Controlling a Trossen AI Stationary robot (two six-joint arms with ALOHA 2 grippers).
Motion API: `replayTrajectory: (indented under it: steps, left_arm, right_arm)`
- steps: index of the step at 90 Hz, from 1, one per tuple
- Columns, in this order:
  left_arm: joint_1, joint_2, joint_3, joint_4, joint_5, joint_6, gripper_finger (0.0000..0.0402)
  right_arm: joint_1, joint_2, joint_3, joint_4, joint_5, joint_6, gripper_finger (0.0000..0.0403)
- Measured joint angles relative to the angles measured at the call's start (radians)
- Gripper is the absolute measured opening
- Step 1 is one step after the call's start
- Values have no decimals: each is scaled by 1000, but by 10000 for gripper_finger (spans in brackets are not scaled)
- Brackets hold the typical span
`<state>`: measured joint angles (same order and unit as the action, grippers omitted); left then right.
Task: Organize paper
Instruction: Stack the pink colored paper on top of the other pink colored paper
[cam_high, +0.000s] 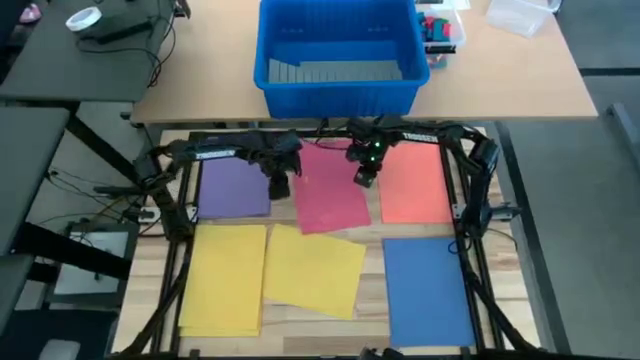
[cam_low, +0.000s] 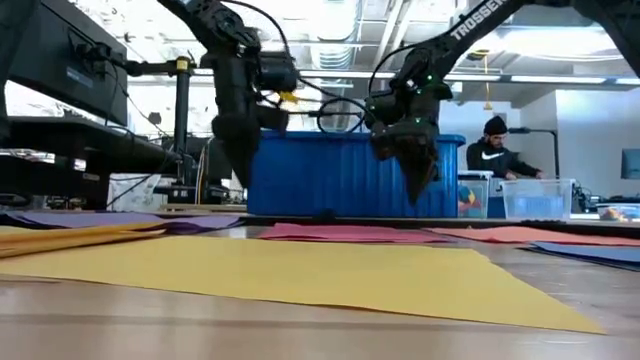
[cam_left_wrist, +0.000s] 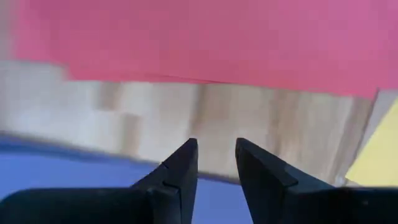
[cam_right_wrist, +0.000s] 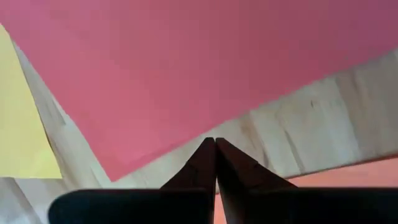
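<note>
On the counter (cam_high: 375, 240), sheets lie flat, spread out: purple (cam_high: 233, 188), pink (cam_high: 331, 190), orange (cam_high: 414, 185), blue (cam_high: 428, 290), two yellows (cam_high: 223, 277). My left gripper (cam_high: 279, 186) hovers by pink's left edge, jaws slightly apart, empty. My right gripper (cam_high: 364, 178) is above pink's right edge, pinched closed, holding nothing. Guess: lining up for an edge grab on pink.

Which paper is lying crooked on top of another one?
The top pink sheet: it is slightly tilted and overlaps another pink sheet under it. The yellow sheet in the middle is tilted too, but lies beside the straight yellow stack.
</note>
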<state>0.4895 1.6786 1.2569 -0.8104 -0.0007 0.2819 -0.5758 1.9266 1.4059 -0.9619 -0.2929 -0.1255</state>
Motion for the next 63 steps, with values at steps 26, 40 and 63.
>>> replayTrajectory:
  steps: [26,40,63]
  left_arm:
    - [52,-238,-138,151,58,-137,93]
    - [51,-297,-189,160,61,-164,93]
    - [53,-401,-286,268,86,-231,93]
  right_arm:
    - [70,0,-4,133,-5,27,0]
    - [99,0,-4,196,-5,32,0]
    - [163,-2,-4,279,-4,61,0]
